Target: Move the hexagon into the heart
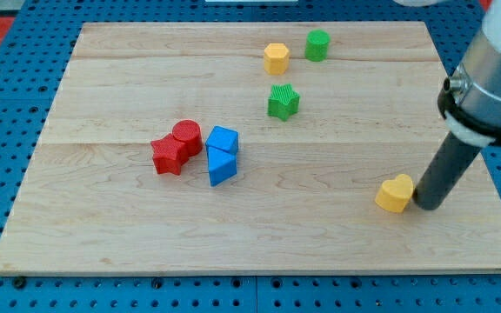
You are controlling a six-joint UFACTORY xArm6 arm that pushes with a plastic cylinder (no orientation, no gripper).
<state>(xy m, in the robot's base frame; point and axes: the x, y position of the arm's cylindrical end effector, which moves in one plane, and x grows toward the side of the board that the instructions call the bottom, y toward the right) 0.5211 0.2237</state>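
Note:
The yellow hexagon (276,58) lies near the view's top, a little right of centre. The yellow heart (396,193) lies at the view's lower right. My tip (426,206) rests on the board right beside the heart's right side, touching it or nearly so. The rod rises up and to the right from there. The hexagon is far from the tip, up and to the left.
A green cylinder (317,44) stands just right of the hexagon. A green star (283,101) lies below the hexagon. A red cylinder (187,136), red star (169,156), blue cube (223,140) and blue triangle (221,166) cluster left of centre. The board's right edge (494,187) is near the tip.

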